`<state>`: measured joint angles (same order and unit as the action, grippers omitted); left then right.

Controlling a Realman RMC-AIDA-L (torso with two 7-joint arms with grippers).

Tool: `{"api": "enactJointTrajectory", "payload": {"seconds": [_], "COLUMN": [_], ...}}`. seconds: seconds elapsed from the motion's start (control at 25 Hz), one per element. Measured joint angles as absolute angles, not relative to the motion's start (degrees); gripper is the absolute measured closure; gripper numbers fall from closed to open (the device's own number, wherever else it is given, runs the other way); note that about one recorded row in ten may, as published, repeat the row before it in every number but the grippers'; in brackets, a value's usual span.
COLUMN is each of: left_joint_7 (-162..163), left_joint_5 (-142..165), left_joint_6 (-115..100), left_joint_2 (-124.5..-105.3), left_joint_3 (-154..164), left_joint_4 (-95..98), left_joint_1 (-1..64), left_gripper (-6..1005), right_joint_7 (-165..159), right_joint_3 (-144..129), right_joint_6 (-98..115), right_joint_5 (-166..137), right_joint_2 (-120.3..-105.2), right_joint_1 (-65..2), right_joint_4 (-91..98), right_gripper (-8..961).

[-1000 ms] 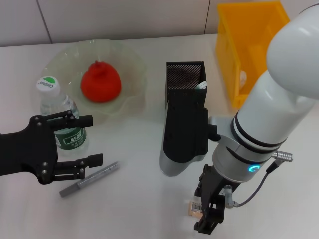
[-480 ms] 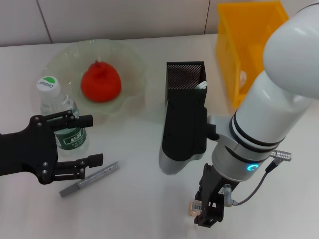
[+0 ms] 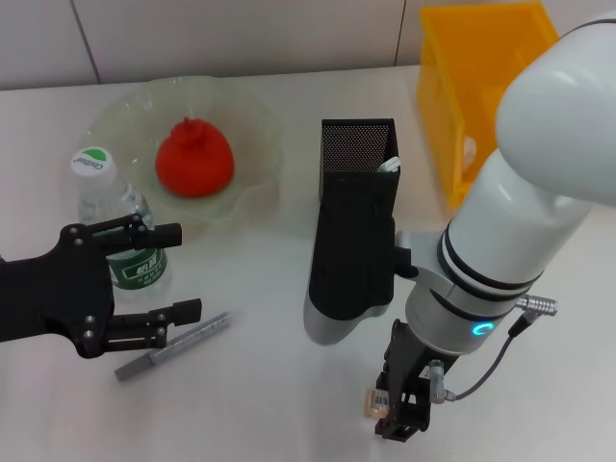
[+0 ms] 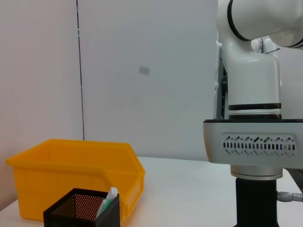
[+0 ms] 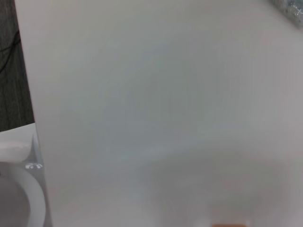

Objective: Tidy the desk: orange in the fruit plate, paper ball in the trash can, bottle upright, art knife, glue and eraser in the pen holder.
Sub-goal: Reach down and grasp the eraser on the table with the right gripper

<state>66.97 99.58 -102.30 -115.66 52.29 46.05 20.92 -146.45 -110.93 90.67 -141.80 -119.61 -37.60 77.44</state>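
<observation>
The right gripper (image 3: 390,409) is closing on the eraser (image 3: 374,401) at the near edge of the table, well in front of the pen holder (image 3: 357,173). Far left, the left gripper (image 3: 164,274) gapes beside the upright bottle (image 3: 117,226).

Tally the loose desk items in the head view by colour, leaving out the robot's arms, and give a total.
Red-orange: 1, the orange
Pale green: 1, the fruit plate
Yellow: 1, the trash can
Black: 1, the pen holder
Clear with green label: 1, the bottle
Grey: 1, the art knife
Beige: 1, the eraser
Total: 7
</observation>
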Motion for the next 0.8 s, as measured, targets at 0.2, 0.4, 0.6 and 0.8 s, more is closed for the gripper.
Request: {"api": "enactJointTrajectory", "payload": {"seconds": [0.2,0.4,0.6,0.8], "left_joint_7": [67.0,67.0,66.9,66.9], "left_joint_5": [99.6,99.6,99.6,99.6], "left_joint_6": [-102.3,-102.3,-102.2,-102.1], "left_joint_2": [-115.66,-115.67,-115.68,-115.66], "left_joint_3": [52.3,52.3,52.3,52.3], "left_joint_4": [46.1,46.1,46.1,46.1], "left_joint_1": [20.9,20.9,20.9,20.9], "left_gripper": [199,199,200,202], "right_joint_7": [-146.7,-147.5,-148.7,-149.3], "right_joint_3": [-111.3,-112.3,-113.8,-114.5], "right_joint_6": [90.2,89.8,89.1,88.7], "right_joint_5": [-141.9,-142.2,-143.5,-144.1], "right_joint_2": [-119.62,-119.62,-119.62,-119.67], "right_joint_1": [-37.7,-38.1,-39.1,-39.3], "right_joint_4": [77.4,77.4,76.3,76.3], "right_gripper": [480,488,537,648]}}
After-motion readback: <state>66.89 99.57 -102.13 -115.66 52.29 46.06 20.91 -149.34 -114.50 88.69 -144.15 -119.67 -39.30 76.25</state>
